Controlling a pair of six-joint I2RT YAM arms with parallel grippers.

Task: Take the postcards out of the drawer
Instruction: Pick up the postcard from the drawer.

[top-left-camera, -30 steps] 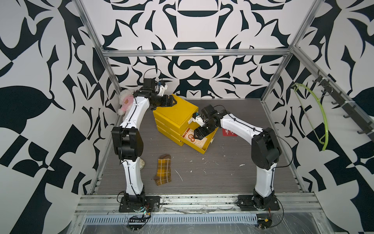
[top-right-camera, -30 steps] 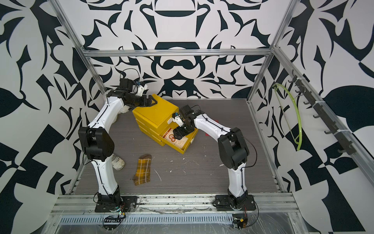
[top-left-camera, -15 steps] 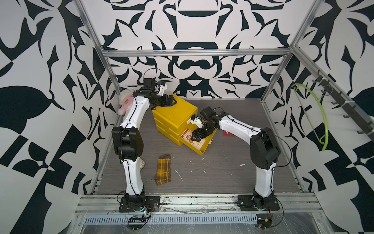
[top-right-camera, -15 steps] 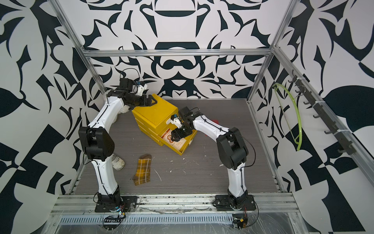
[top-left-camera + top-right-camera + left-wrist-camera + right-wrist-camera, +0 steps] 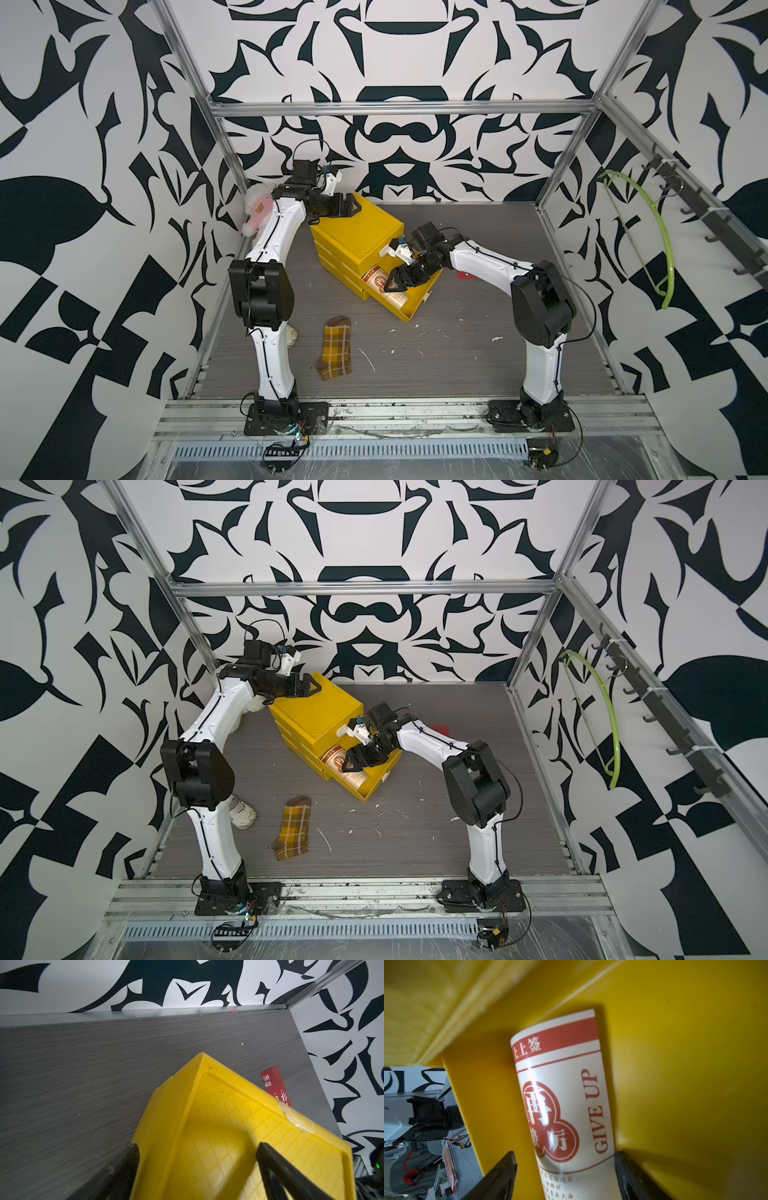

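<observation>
So, looked roughly halfway: red postcard [image 5: 274, 1086] already lay on table [image 5: 83, 1074] beyond cabinet [image 5: 357, 232], cream postcard [image 5: 564, 1105] sat in open drawer [image 5: 411, 307]. Right gripper [image 5: 564, 1154] hung spread astride it, gripping nothing yet. Left gripper [image 5: 196, 1146] gaped wide around cabinet corner, empty.

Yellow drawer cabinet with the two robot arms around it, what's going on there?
The left gripper rests open against a top corner of the yellow cabinet. The right gripper, open, reaches into the pulled-out middle drawer, jaws either side of a curled cream postcard, not yet gripped. One red postcard lies on the table.
</observation>
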